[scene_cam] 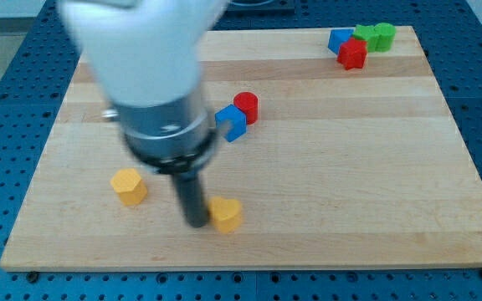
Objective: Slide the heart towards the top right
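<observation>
A yellow heart-shaped block lies on the wooden board near the view's bottom, left of centre. My tip stands just to its left, touching or nearly touching it. The arm's blurred white and dark body fills the view's upper left above the rod. A second yellow block, roughly hexagonal, lies further left.
A blue block and a red cylinder sit together above the tip. At the top right corner a blue block, a red block and two green blocks are clustered.
</observation>
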`<state>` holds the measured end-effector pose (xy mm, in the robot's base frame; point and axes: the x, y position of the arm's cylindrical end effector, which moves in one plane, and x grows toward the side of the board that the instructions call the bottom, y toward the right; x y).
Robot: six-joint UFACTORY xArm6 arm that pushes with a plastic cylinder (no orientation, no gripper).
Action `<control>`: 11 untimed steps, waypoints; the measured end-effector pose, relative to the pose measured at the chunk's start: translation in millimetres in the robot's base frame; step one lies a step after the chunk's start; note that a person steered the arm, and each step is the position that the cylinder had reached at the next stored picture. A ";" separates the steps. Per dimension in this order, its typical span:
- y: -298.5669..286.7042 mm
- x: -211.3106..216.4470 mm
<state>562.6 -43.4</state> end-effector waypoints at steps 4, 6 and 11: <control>77.7 27.3; 113.8 -68.7; 135.1 -67.1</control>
